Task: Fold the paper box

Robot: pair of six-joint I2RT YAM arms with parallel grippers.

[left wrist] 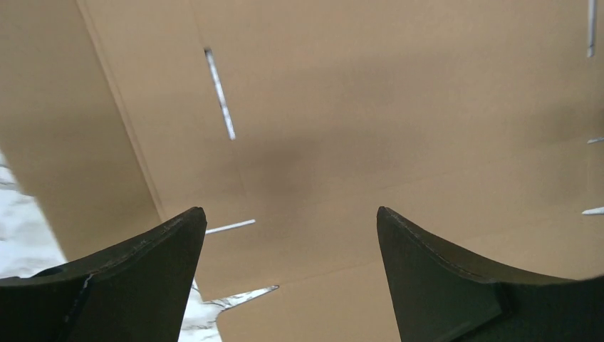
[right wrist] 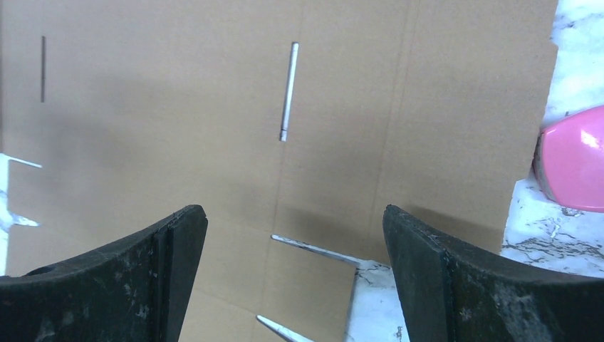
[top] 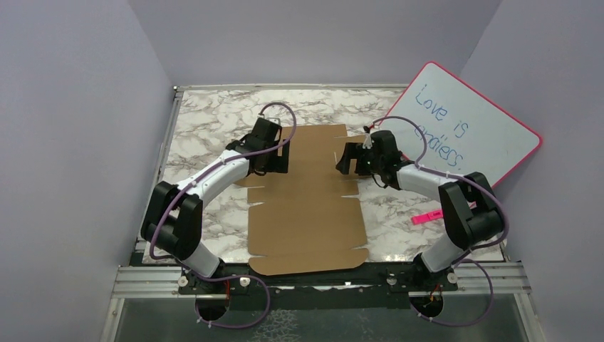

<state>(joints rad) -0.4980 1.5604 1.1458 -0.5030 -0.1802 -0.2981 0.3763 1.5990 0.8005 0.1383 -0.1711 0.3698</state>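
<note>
The paper box [top: 310, 203] lies as a flat brown die-cut sheet on the marble table, its flaps and slits showing. My left gripper [top: 273, 158] hovers over the sheet's far left flap, jaws wide apart and empty. In the left wrist view the paper box [left wrist: 356, 128] fills the picture, and the left gripper [left wrist: 290, 211] holds nothing. My right gripper [top: 347, 157] is over the far right part of the sheet, also open and empty. The right wrist view shows the paper box [right wrist: 214, 142] below the right gripper [right wrist: 294, 208], near a side notch.
A pink-rimmed whiteboard [top: 466, 125] with handwriting leans against the right wall. A pink marker [top: 426, 216] lies on the marble table [top: 206, 128] right of the sheet. A pink object [right wrist: 573, 167] shows at the right wrist view's edge. Walls enclose the table on three sides.
</note>
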